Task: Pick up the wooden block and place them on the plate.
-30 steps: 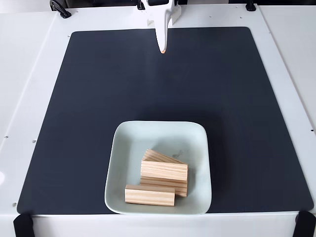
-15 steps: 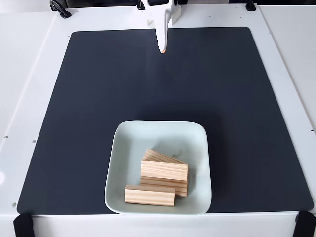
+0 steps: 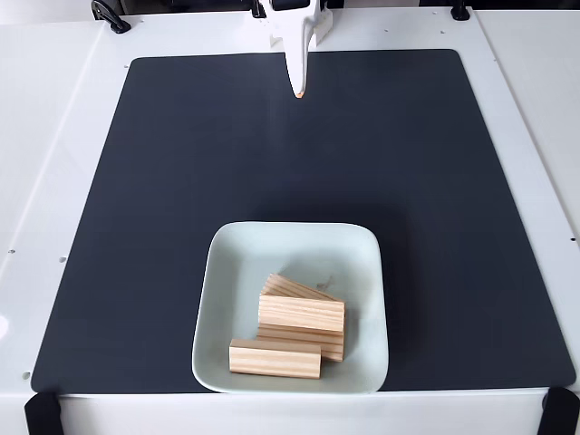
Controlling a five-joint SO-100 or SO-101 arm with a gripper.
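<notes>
The white table (image 3: 54, 136) carries a dark mat (image 3: 181, 199), and the gripper (image 3: 300, 89) hangs over the mat's far edge in the fixed view, its white fingers (image 3: 298, 54) pressed together into a single point with nothing between them. Well below the fingertips in this view, toward the near edge, sits the plate (image 3: 227, 272). The wooden blocks (image 3: 294, 328) lie piled in its near half: one bar (image 3: 275, 359) across the front, others stacked and overlapping behind it. I count at least three; a fourth may be buried under the pile, though the overlap makes this hard to confirm. No block lies on the mat near the fingers. The task looks essentially finished. The sound move now is to keep the arm parked high and away, fingers closed, so nothing nudges the loose stack.
</notes>
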